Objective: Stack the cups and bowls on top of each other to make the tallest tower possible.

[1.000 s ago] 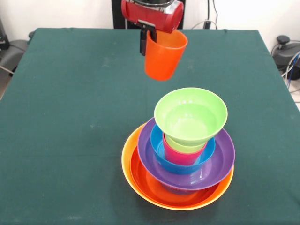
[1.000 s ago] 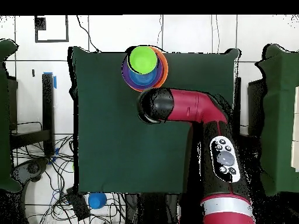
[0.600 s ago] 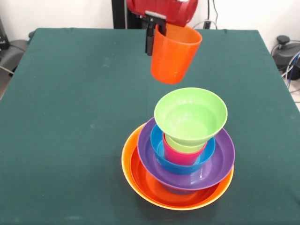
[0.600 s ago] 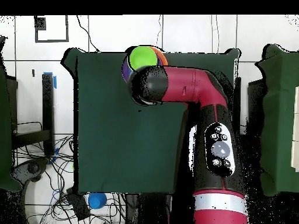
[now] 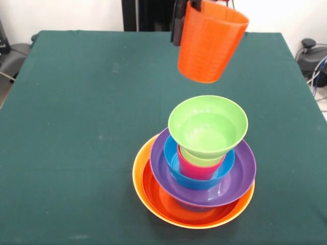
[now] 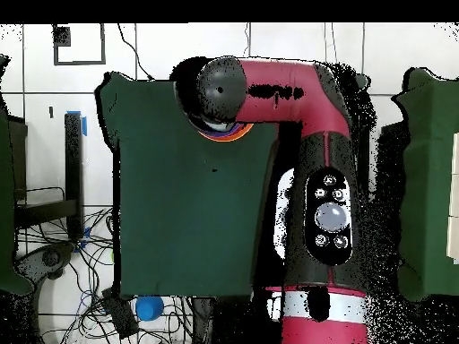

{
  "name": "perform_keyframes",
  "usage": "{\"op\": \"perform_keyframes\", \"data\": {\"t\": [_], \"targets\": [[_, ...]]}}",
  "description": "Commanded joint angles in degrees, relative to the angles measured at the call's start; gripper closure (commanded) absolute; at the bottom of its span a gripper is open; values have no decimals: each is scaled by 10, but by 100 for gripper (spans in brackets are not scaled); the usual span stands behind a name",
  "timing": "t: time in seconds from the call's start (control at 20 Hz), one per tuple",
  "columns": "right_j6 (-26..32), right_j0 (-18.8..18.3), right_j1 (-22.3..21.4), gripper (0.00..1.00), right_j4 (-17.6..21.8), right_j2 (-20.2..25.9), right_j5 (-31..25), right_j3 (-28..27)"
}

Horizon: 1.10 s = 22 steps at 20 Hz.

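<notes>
- Spreading across almost the whole front view, a dark green table (image 5: 76,127) carries everything in the scene; from overhead its cloth shows as a green square over a white tiled floor (image 6: 161,54).
- Reaching over the table's top edge in the overhead view, the red and black arm (image 6: 296,98) covers the tower almost completely, leaving only a sliver of purple and orange rim beneath its black end.
- Standing on the table toward the front-right in the front view, the tower (image 5: 202,163) rests on a broad yellow-orange bowl (image 5: 139,176) as its base.
- Nested inside that base sits a red-orange bowl (image 5: 158,196), with a purple bowl (image 5: 240,171) above it.
- A blue bowl (image 5: 171,158) sits in the purple one and holds a pinkish red cup (image 5: 196,168), with a lime green cup (image 5: 199,158) tucked into it, only its rim showing.
- A small green bowl (image 5: 207,125) crowns the tower, open side up and empty.
- Hanging in the air above and slightly behind the green bowl, clear of it, an orange cup (image 5: 210,46) tilts a little, mouth up.
- The gripper (image 5: 184,20) pinches the cup's rim at the top edge of the front view, one dark finger (image 5: 177,25) running down the outside of its left wall.
</notes>
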<state>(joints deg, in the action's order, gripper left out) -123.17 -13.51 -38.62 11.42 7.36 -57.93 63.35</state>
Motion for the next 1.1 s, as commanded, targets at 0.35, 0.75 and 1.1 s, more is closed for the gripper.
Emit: {"op": "perform_keyframes", "data": {"t": [0.35,0.75,1.1], "targets": [[25,20,72,100,18,30,-120,-125],[54,14,120,100,27,39,-112,-193],[58,17,143,100,25,33,-131,-239]]}}
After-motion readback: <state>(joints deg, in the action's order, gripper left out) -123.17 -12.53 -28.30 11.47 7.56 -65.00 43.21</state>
